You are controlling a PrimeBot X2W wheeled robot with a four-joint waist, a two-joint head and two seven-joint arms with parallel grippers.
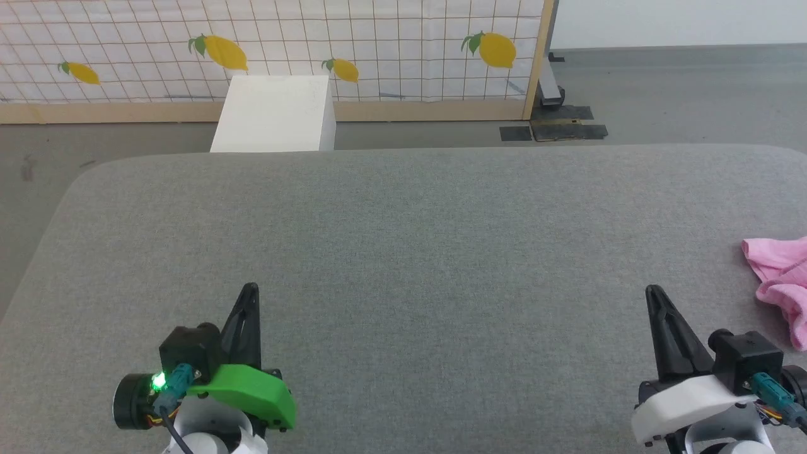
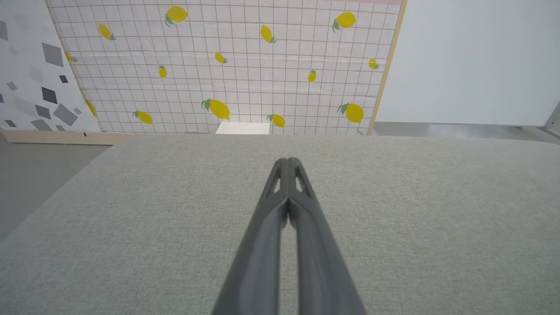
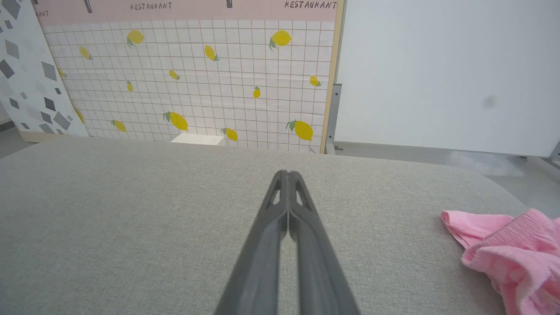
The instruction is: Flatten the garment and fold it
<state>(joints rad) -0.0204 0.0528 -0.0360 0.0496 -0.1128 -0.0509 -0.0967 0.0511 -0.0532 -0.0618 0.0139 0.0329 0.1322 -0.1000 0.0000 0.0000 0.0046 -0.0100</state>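
At the right edge of the grey surface, crumpled pink shorts: apparently thin, light, limp cloth, likely best pinched at the ribbed waistband. Left hand and right hand closed, empty.

The garment lies bunched on the padded table at its right edge, running partly out of the head view. The 2 grippers hang over the table's near side: the left gripper towards the left edge, the right gripper towards the right edge, just left of the garment and apart from it. Behind the far edge, left of its middle, a box stands on the floor. Behind the box a panel stands upright.
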